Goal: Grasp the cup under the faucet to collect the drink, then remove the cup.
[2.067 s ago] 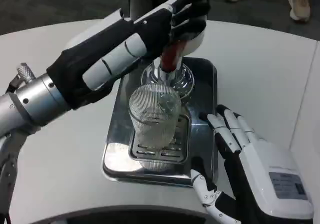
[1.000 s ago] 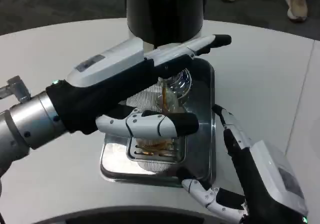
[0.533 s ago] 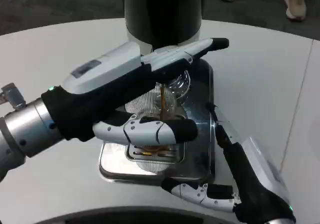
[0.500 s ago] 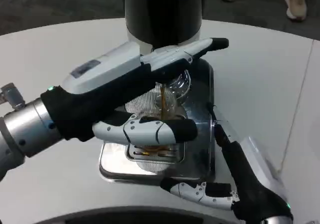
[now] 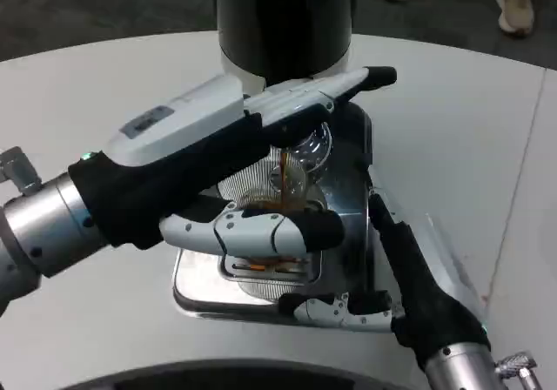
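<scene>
The cup [image 5: 265,190], a ribbed clear glass, stood on the grate of the metal drip tray [image 5: 196,277] at the centre of the white table [image 5: 96,103]. It sat directly under the faucet [image 5: 306,142]. A thin brown stream [image 5: 284,181] ran from the faucet down into the cup, and brown liquid showed in the cup's lower part. The black dispenser [image 5: 283,16] rose at the far end of the tray.

The left hand [image 5: 235,172] reached in from the left and covered most of the cup. Its long fingers [image 5: 348,84] lay extended across the far side, over the faucet, and its thumb [image 5: 261,231] lay across the cup's near side. Whether it gripped the cup or only bracketed it could not be told.

The right hand [image 5: 396,277] lay edge-on at the tray's right rim. One finger [image 5: 335,310] stretched left along the tray's near-right edge. It held nothing, and its fingers were apart.
</scene>
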Motion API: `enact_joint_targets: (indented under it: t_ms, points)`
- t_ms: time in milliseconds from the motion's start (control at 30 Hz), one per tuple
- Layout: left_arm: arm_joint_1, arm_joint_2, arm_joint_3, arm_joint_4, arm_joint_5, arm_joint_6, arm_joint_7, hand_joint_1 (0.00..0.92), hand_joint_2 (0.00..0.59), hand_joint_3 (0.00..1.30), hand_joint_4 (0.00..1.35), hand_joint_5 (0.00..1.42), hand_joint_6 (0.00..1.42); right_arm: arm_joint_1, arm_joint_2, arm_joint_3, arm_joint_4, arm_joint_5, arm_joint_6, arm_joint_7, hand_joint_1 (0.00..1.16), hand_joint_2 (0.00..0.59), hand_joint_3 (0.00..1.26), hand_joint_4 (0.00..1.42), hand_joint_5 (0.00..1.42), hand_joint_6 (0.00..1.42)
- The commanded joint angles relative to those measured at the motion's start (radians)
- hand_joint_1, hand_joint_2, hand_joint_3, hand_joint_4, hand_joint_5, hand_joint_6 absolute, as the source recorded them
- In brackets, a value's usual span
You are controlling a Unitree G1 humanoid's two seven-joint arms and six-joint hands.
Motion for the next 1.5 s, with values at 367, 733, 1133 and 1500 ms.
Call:
enact_joint_targets:
  t_ms: [367, 733, 1133, 1500]
  points:
    - [0.025, 0.03, 0.001, -0.006, 0.005, 0.014, -0.009, 0.0, 0.148, 0.0, 0.0, 0.0, 0.01, -0.164, 0.031, -0.013, 0.209, 0.135, -0.056, -0.036, 1.15, 0.057, 0.0, 0.0, 0.0, 0.08]
    - [0.029, 0.032, 0.011, -0.004, 0.004, 0.023, -0.011, 0.0, 0.145, 0.0, 0.0, 0.0, 0.0, -0.229, 0.07, -0.011, 0.311, 0.184, -0.097, -0.077, 1.16, 0.142, 0.0, 0.0, 0.0, 0.09]
    - [0.035, 0.036, 0.02, -0.011, 0.006, 0.033, -0.009, 0.0, 0.14, 0.0, 0.0, 0.0, 0.0, -0.275, 0.1, 0.004, 0.395, 0.213, -0.129, -0.099, 1.16, 0.211, 0.0, 0.0, 0.0, 0.12]
    - [0.044, 0.039, 0.011, -0.023, 0.007, 0.042, -0.009, 0.0, 0.175, 0.08, 0.0, 0.06, 0.07, -0.28, 0.109, 0.023, 0.435, 0.225, -0.151, -0.103, 0.62, 0.214, 0.0, 0.0, 0.0, 0.15]
